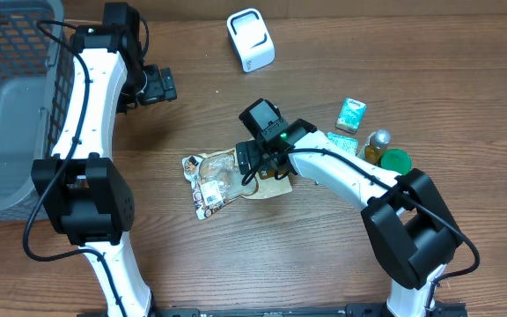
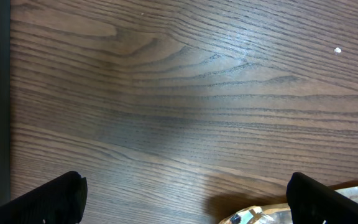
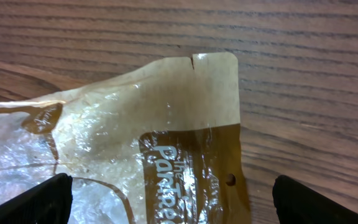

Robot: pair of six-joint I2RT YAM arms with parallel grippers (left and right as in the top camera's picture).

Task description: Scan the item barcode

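Note:
The item, a crinkled clear-and-tan plastic bag [image 1: 214,180] with a brown printed label, lies flat near the middle of the table. My right gripper [image 1: 258,167] hangs open right over the bag's right end. In the right wrist view the bag [image 3: 166,137] fills the space between the two black fingers [image 3: 39,202], and they do not grip it. My left gripper [image 1: 159,86] is open at the upper left, well away from the bag. Its wrist view shows bare wood and a corner of the bag [image 2: 253,216] low on the right. A white barcode scanner [image 1: 251,40] stands at the far side.
A grey mesh basket [image 1: 7,114] takes up the left edge. To the right of the bag sit a small teal box [image 1: 351,114], a small bottle [image 1: 377,143] and a green lid [image 1: 396,161], close by the right arm.

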